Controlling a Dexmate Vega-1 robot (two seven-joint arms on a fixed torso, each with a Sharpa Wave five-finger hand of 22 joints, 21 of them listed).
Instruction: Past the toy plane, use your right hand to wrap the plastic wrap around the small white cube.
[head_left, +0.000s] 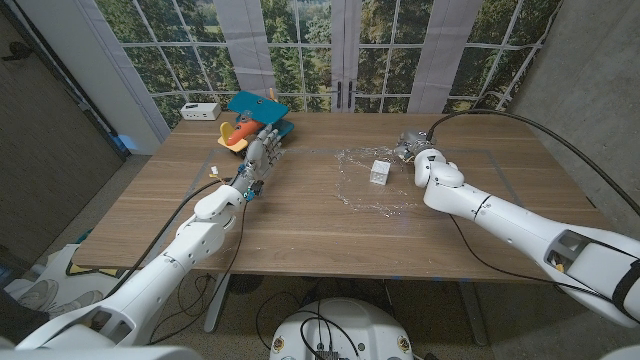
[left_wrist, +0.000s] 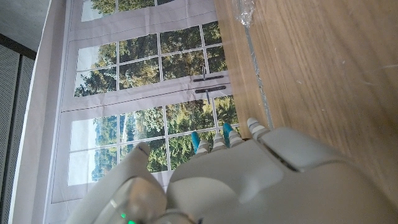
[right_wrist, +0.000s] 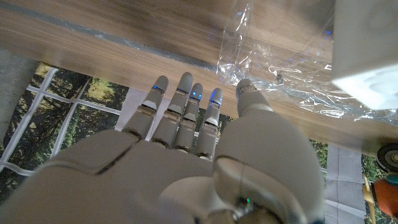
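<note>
Cube (head_left: 380, 172) sits on the crinkled wrap (head_left: 365, 185) spread on the table (head_left: 300, 220), right of the toy plane (head_left: 252, 122). The right hand (head_left: 417, 150) is just beside the cube at the wrap's edge, fingers (right_wrist: 186, 99) partly bent and holding nothing. The left hand (head_left: 262, 155) reaches toward the plane, fingers extended, empty.

small white cube (head_left: 380, 172) on plastic wrap (head_left: 362, 182) at table (head_left: 300, 215) centre-right, toy plane (head_left: 256, 122) far left
</note>
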